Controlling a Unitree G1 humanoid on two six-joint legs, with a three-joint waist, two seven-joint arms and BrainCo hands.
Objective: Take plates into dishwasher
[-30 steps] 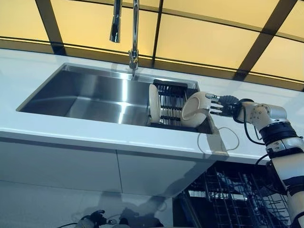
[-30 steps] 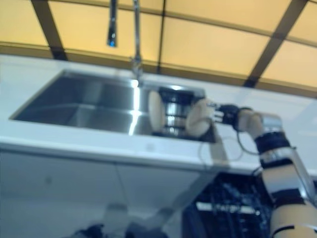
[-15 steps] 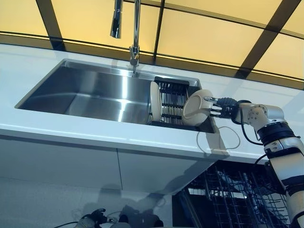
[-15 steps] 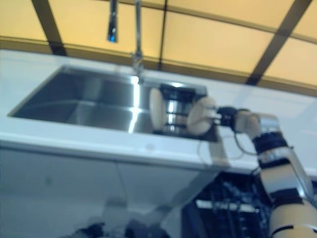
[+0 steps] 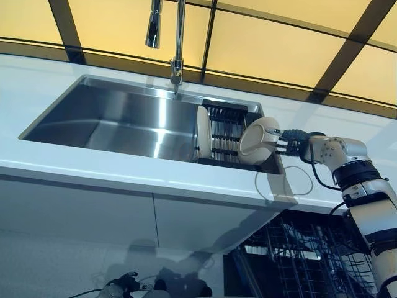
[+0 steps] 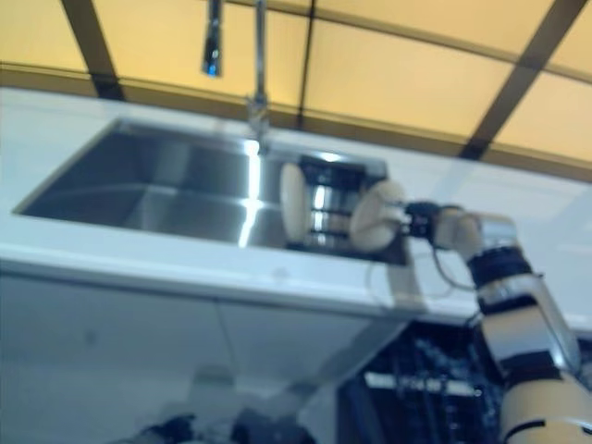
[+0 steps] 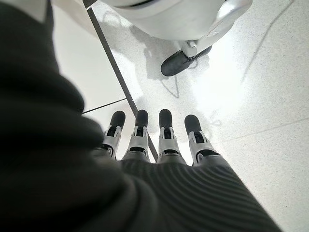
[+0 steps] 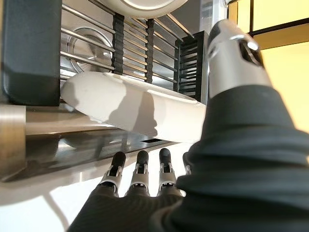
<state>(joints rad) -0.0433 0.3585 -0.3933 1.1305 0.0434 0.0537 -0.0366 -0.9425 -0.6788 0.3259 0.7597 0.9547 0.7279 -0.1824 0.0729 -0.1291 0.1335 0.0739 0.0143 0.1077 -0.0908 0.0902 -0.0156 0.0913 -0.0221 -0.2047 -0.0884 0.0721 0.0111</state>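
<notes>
A cream plate (image 5: pixel 257 141) tilts at the right end of the black dish rack (image 5: pixel 224 133) in the steel sink (image 5: pixel 111 121). My right hand (image 5: pixel 290 141) reaches in from the right and is open at the plate's rim. In the right wrist view the plate (image 8: pixel 135 104) lies between the thumb (image 8: pixel 231 48) and the fingers (image 8: pixel 140 169) beneath it. A second cream plate (image 5: pixel 202 131) stands upright at the rack's left end. My left hand (image 7: pixel 145 145) hangs low over the floor, open and holding nothing.
A tall faucet (image 5: pixel 177 37) rises behind the sink. White counter (image 5: pixel 186 186) surrounds it. Below the counter at the right, the dishwasher's dark wire rack (image 5: pixel 298 254) is pulled out. A white wheeled base (image 7: pixel 186 60) stands on the floor near my left hand.
The right hand has hardly moved, and the plate has stayed in place. The camera has moved slightly. The left hand is unchanged.
</notes>
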